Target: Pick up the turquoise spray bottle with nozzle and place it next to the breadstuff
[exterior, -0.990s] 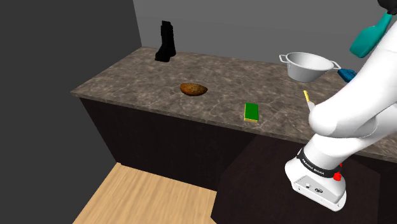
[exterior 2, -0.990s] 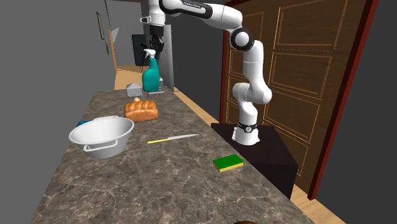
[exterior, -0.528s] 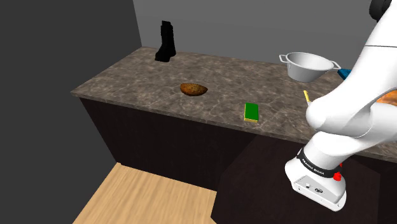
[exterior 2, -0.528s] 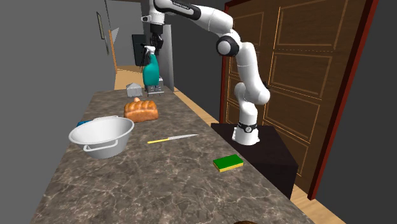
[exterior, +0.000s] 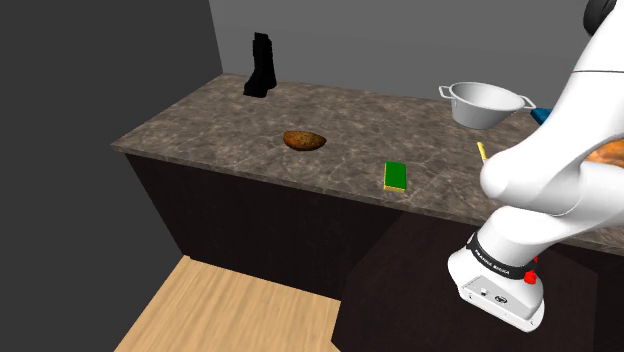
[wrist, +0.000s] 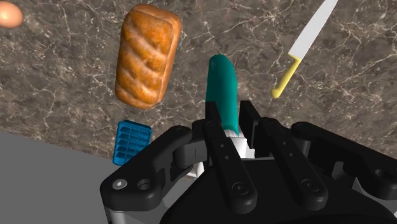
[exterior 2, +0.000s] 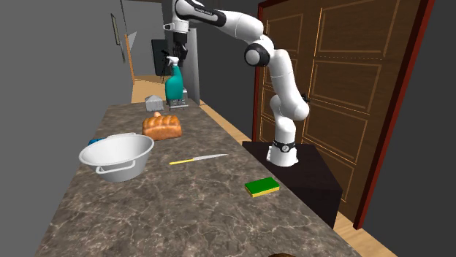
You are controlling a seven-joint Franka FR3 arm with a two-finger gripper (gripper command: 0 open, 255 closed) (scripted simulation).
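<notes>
the all-black two-finger gripper (wrist: 231,116) is clamped on the neck of the turquoise spray bottle with a white nozzle (wrist: 221,83). the bottle's body hangs straight down from the fingers (wrist: 222,149) over the grey-brown marbled counter (wrist: 70,95). beneath the gripper, the golden-brown braided bread loaf (wrist: 147,56) lies on the counter just to one side of the bottle. a pale-bladed knife with a yellow handle (wrist: 305,48) lies on the bottle's other side, farther off. a small blue ridged block (wrist: 133,141) sits by the loaf end nearest the gripper.
</notes>
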